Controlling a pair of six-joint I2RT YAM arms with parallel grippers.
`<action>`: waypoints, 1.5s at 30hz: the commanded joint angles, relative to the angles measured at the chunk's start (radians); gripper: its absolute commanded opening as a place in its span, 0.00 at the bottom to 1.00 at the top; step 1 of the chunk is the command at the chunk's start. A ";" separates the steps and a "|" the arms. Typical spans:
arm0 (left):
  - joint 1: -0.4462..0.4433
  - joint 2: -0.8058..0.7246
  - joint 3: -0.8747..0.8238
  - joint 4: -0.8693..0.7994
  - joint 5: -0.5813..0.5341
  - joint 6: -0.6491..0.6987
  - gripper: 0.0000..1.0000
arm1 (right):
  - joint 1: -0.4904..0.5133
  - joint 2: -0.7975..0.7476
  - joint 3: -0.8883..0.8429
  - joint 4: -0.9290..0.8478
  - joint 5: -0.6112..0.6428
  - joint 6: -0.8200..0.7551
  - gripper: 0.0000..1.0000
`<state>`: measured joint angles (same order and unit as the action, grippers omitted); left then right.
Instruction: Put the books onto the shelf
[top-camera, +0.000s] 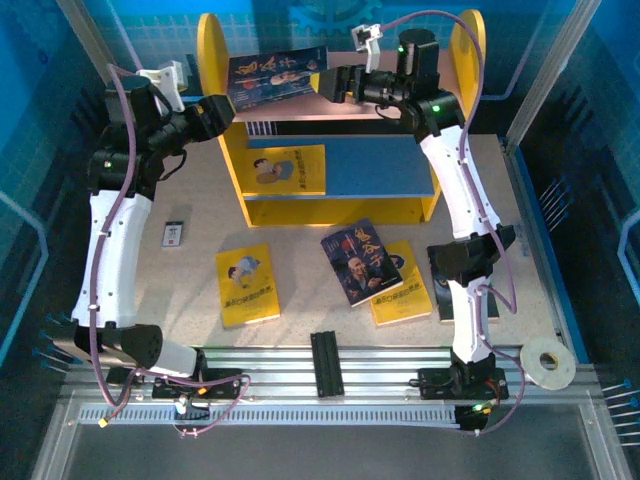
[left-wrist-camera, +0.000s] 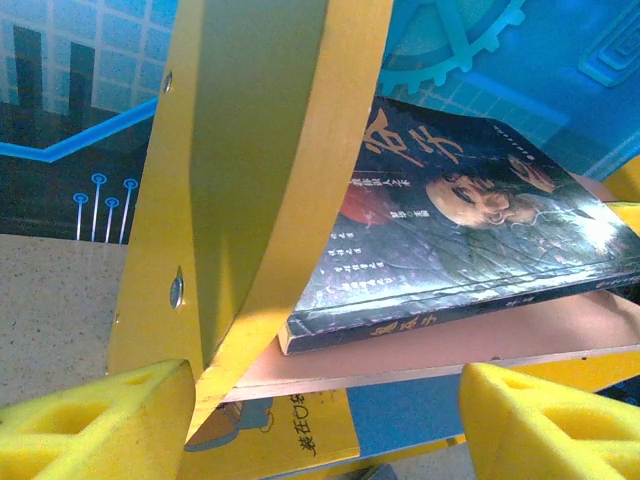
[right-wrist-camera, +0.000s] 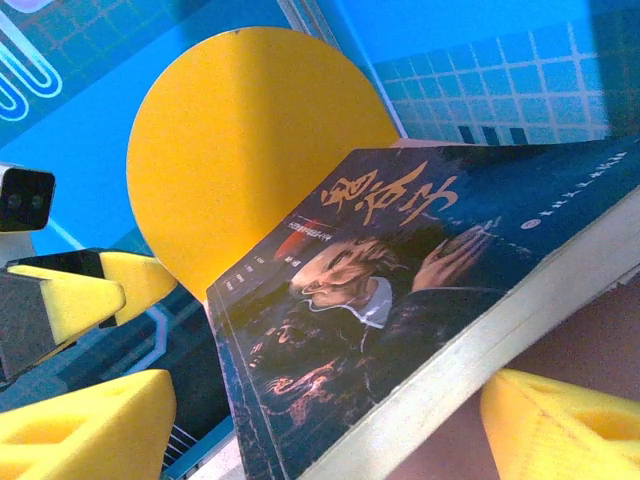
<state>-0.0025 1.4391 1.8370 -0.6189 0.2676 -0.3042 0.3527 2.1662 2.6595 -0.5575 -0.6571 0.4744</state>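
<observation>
Our right hand (top-camera: 328, 83), jaws apart, has the dark portrait book (top-camera: 278, 80) just ahead on the pink upper board (top-camera: 330, 111) of the shelf (top-camera: 212, 60); we should back out level, left hand (top-camera: 224, 109) open alongside.

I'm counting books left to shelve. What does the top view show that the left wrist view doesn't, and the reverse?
The top view adds the unshelved books on the table: a left yellow book, a dark table book overlapping a right yellow book, and another dark book partly under the right arm; also a card and a tape roll. The left wrist view adds screw holes in the shelf's side panel, close up. Both show the shelved dark book on the pink board and a shelved yellow book on the blue board.
</observation>
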 joint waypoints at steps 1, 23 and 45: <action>0.012 -0.026 -0.010 0.016 0.019 0.010 0.71 | -0.014 0.007 -0.002 -0.010 0.020 -0.015 0.83; -0.139 -0.089 0.007 -0.078 -0.094 -0.037 0.70 | -0.031 -0.065 -0.110 -0.104 0.099 -0.117 0.96; -0.342 0.226 0.392 -0.331 -0.624 0.082 0.80 | 0.027 -0.129 -0.143 -0.229 0.143 -0.296 0.92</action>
<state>-0.3267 1.6688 2.2013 -0.9394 -0.2569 -0.2550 0.3603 2.0529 2.5427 -0.6960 -0.5072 0.1871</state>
